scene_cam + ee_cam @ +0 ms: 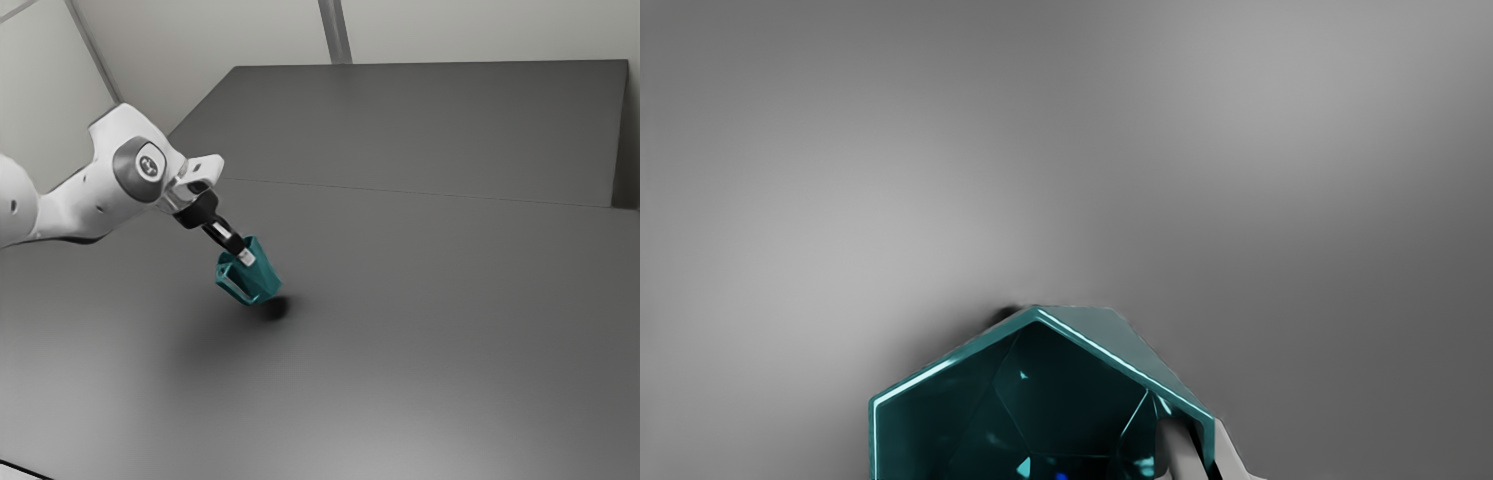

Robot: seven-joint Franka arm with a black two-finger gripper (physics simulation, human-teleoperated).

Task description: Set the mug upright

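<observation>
Exterior view, left to right: arm [125, 175] is reaching in; gripper [246, 257] is pointing obliquely down, jaws pinching the wall of the teal mug [264, 276], one finger sitting inside. Mug is leaning, not upright, over the table [430, 330]; dark shadow [275, 309] is lying near its lower end.

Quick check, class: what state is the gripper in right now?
Gripper: closed on the wall of the teal mug, one finger inside it, one outside.

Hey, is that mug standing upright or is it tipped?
Tipped: in the exterior view the teal mug slants in the gripper, its sides and base edge angled, above a dark shadow.
</observation>
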